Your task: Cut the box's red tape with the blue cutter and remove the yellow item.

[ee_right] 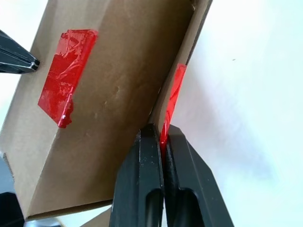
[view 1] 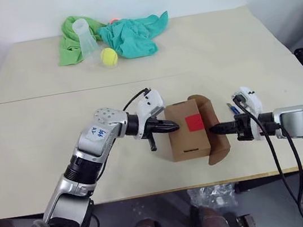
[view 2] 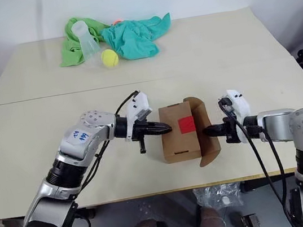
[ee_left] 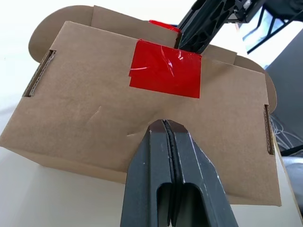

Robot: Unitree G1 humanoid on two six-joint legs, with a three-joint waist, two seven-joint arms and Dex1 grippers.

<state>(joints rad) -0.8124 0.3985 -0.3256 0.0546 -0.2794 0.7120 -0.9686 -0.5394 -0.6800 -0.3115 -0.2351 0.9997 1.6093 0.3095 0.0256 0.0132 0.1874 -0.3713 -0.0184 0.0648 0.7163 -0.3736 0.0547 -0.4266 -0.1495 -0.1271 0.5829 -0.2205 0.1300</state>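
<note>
The brown box (view 1: pixel 189 142) stands near the table's front edge, its red tape (view 1: pixel 194 122) on the upper face. A rounded flap (view 1: pixel 219 137) hangs open on its right side. My left gripper (view 1: pixel 175 126) is shut, with its tips at the box's upper face, left of the tape (ee_left: pixel 165 71). My right gripper (ee_right: pixel 161 135) is shut on the flap's edge, where a strip of red tape (ee_right: pixel 175 94) folds over it. A dark-blue sliver (view 1: pixel 234 109) shows beside my right wrist, perhaps the blue cutter. The yellow item is hidden.
At the table's far side lie a green cloth (view 1: pixel 70 45), a teal cloth (view 1: pixel 134 36), a tipped clear cup (view 1: pixel 85 35) and a tennis ball (view 1: pixel 109 56). An orange bit (view 1: pixel 114 21) peeks out behind the cloths. A seam (view 1: pixel 52 94) crosses the table.
</note>
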